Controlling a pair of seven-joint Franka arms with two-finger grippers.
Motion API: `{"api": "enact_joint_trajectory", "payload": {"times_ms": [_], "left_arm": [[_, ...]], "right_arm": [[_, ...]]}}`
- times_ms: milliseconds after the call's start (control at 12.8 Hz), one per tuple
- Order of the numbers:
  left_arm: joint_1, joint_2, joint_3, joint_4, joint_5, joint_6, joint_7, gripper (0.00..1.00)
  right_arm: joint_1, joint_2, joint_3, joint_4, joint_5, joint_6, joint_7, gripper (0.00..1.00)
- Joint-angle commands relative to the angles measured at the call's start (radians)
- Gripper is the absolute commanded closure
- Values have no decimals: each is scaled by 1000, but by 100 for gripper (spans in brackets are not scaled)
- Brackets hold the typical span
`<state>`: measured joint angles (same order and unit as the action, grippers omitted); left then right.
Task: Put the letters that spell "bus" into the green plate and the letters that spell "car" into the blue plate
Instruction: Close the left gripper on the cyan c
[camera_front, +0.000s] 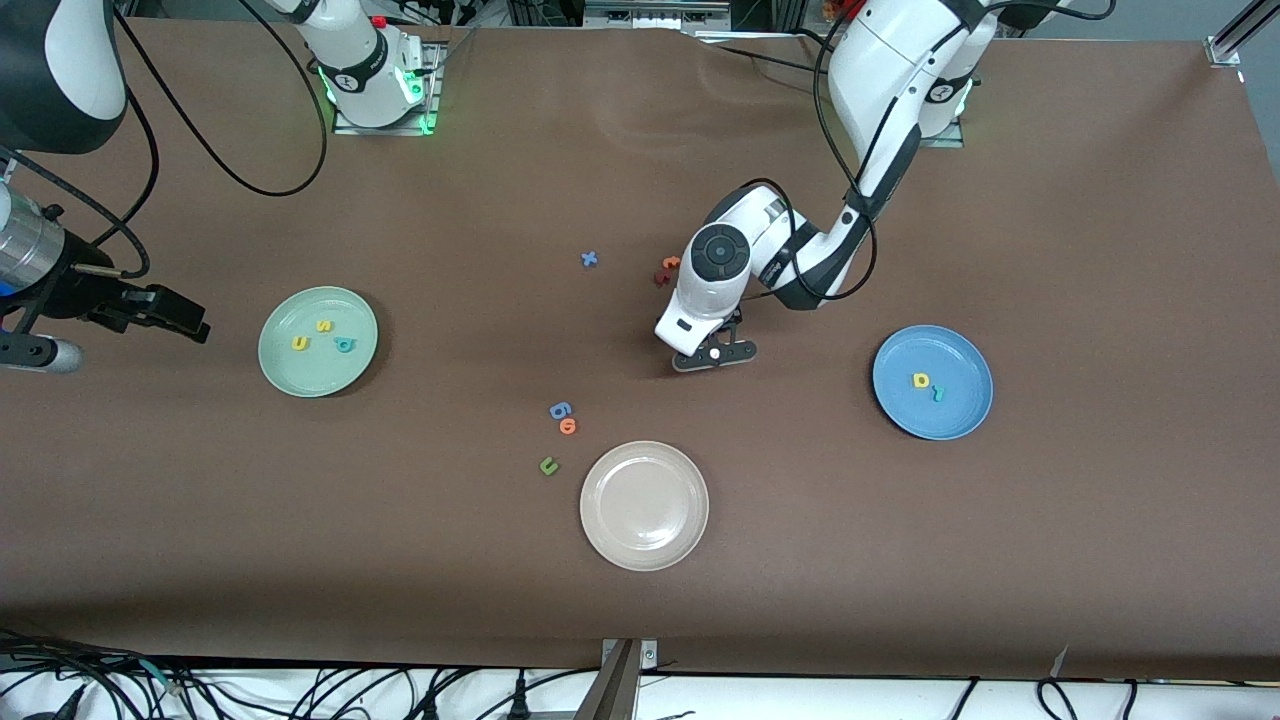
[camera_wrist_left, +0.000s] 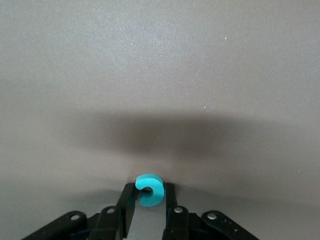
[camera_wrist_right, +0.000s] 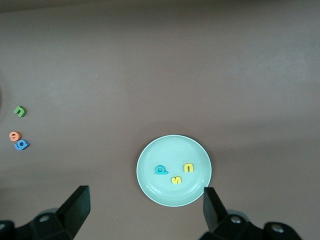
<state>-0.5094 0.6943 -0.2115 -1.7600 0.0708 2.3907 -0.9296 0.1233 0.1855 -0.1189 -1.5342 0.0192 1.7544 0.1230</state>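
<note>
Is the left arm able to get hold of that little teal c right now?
Probably yes: the left gripper is down at the table with its fingers either side of the teal c, nothing between them.

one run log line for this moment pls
left tool closing on teal c, on table | right tool open, waiting over green plate | blue plate: a, r

Wide bare tabletop between the left gripper (camera_front: 714, 352) and the blue plate (camera_front: 963, 420), nothing lying across that stretch. Just beside the left arm, away from the front camera, a cluster of orange and dark red letters (camera_front: 666, 270) and a blue x (camera_front: 590, 259); nearer the camera, the cream-white plate (camera_front: 644, 548) with blue g (camera_front: 560, 410), orange letter (camera_front: 569, 427) and olive u (camera_front: 549, 465) alongside
</note>
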Motion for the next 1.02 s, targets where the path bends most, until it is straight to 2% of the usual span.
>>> {"api": "enact_joint_trajectory", "payload": {"times_ms": [0, 939], "left_arm": [[-12, 1, 11, 2, 26, 7, -20, 72], [0, -13, 11, 13, 26, -16, -9, 79]], "right_arm": [[-2, -1, 2, 9, -8, -4, 15, 0], [-2, -1, 2, 8, -8, -4, 15, 0]]}}
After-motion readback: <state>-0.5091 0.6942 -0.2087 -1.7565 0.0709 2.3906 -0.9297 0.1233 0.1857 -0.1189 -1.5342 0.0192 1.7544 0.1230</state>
